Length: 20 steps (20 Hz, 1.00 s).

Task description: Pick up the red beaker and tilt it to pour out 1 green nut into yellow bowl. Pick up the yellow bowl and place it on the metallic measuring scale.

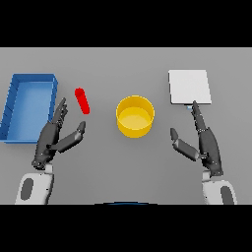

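Surface: plain grey table [123, 64], filling the whole view; nothing of a room visible beyond it.

Far left: blue tray [12, 106], rectangular, open-topped, raised walls, left edge close to the border of the view; contents not discernible.

Left, near side: left hand [49, 140], dark, palm turned inward, fingers straight and spread, thumb angled out toward the right; holding nothing. Fingertips just beside the tray's right wall, whether touching not discernible. White and grey forearm entering from the lower edge.

Left of centre: red beaker [82, 100], seen as a small elongated red shape, slanted, standing or lying not determinable; just beyond the left hand's thumb, apart from it. Contents hidden; green nut not made out.

Centre: yellow bowl [135, 116], round, upright, on the table between the two hands; interior plain yellow.

Far right: metallic measuring scale [190, 87], flat pale square plate, with a small tab at its near edge partly covered by a fingertip.

Right, near side: right hand [209, 145], dark, fingers straight and extended toward the scale, longest fingertip at the scale's near edge; thumb splayed left; holding nothing.
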### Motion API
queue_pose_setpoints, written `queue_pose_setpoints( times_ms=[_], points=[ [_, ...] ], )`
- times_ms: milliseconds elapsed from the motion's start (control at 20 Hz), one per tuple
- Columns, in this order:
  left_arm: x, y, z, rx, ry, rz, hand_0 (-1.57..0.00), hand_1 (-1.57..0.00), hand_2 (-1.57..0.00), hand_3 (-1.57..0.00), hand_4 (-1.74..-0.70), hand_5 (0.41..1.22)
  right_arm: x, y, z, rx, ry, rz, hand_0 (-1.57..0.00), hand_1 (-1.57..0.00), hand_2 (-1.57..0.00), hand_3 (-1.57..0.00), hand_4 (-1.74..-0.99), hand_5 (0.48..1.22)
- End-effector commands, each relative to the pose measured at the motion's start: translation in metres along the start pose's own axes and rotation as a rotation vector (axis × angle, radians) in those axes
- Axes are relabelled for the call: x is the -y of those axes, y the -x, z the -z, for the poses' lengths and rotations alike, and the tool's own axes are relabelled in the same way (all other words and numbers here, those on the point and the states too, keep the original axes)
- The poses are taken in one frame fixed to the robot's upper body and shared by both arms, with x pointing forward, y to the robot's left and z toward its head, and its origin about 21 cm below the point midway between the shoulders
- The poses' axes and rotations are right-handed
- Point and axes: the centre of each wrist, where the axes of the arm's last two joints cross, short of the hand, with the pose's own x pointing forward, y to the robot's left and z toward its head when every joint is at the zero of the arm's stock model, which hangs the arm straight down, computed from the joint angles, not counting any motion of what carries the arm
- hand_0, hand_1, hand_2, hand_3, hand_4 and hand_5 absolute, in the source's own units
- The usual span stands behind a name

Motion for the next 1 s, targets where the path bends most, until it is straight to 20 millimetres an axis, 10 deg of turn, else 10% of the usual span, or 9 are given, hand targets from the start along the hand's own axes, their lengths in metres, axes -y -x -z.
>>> queue_pose_setpoints(
  times_ms=[0, 950],
  points=[
    [0.0, 0.004, 0.005, -0.018, 0.009, -0.005, 0.0, 0.0, 0.0, 0.0, -1.28, 0.691, -0.001, -0.002, 0.002, 0.0, -0.007, 0.02, 0.0, 0.0, 0.0, 0.0, -1.265, 0.68],
    [0.007, 0.028, 0.11, -0.094, 0.033, 0.0, 0.0, 0.0, 0.0, 0.0, -1.32, 0.706, 0.005, -0.001, 0.004, -0.014, 0.009, 0.055, 0.0, 0.0, 0.0, 0.0, -1.331, 0.687]
  ],
)
